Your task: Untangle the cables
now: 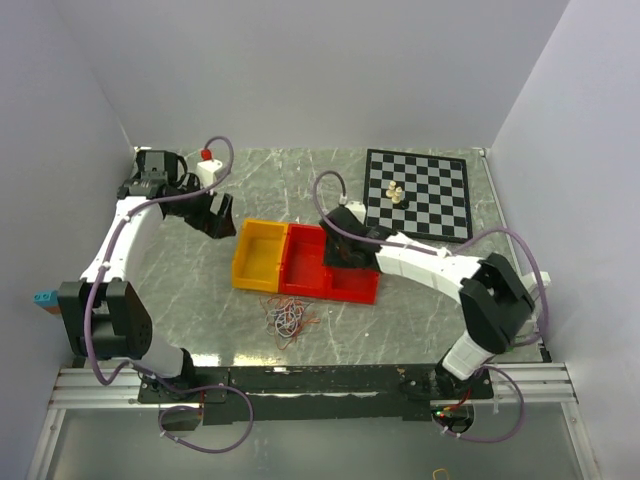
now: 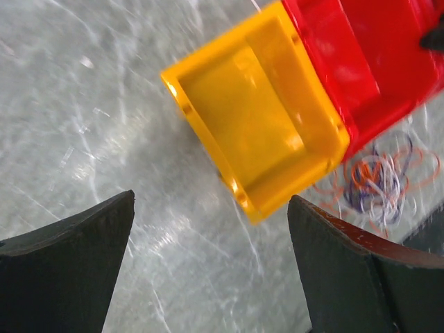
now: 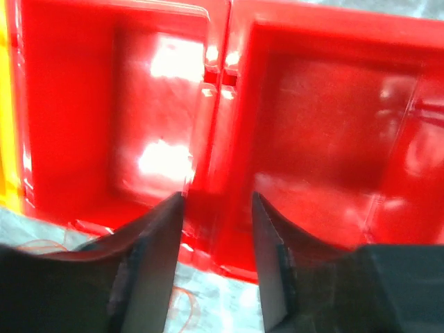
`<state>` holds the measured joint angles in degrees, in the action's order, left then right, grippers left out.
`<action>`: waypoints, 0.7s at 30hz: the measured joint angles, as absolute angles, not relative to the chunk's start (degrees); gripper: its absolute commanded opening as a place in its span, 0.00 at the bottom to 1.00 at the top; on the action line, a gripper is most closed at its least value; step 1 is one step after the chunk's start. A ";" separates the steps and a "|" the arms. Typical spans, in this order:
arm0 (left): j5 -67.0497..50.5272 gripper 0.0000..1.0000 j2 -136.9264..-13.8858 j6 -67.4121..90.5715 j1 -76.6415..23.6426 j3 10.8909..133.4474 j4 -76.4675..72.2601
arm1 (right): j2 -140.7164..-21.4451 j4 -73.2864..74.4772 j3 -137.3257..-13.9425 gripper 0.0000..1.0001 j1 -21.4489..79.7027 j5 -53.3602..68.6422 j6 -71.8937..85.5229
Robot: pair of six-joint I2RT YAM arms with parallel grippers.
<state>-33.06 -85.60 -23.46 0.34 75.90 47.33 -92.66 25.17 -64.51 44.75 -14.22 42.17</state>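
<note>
The cables [image 1: 287,318] are a small clump of thin orange-red, white and purple threads lying on the table just in front of the bins. They also show in the left wrist view [image 2: 378,180], beyond the yellow bin's corner. My left gripper [image 1: 214,214] is open wide and empty in its wrist view [image 2: 211,208], held over bare table left of the yellow bin. My right gripper [image 1: 342,250] hovers over the red bins, away from the cables. In its wrist view [image 3: 216,201] the jaws stand apart, in line with the seam between the two red bins. One orange thread [image 3: 182,305] shows below.
A yellow bin [image 1: 260,255] and two red bins [image 1: 308,262] stand joined in a row mid-table. A chessboard [image 1: 418,192] with a few pale pieces [image 1: 396,192] lies back right. A white block with a red cap [image 1: 208,165] is part of my left arm's wrist.
</note>
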 measured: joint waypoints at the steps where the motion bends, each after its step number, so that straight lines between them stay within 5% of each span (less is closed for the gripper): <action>1: -33.47 0.97 -85.47 -25.23 0.34 75.83 48.97 | -91.09 25.02 -62.57 0.61 44.75 -13.74 40.64; 6: -34.11 0.97 -83.59 -32.49 -2.35 74.17 55.11 | -79.48 22.65 -52.71 0.73 45.28 -10.13 35.68; 12: -34.63 0.97 -79.55 -36.01 -9.32 69.52 57.71 | -67.11 17.28 -42.28 0.73 48.73 -3.33 30.57; 21: -32.58 0.99 -78.46 -35.64 -18.65 62.54 54.83 | -68.18 12.88 -39.72 0.69 54.78 3.16 25.76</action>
<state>-32.58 -78.46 -35.64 -18.65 62.54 54.83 -68.18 12.88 -39.72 54.78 3.16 25.76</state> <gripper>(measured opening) 0.980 0.697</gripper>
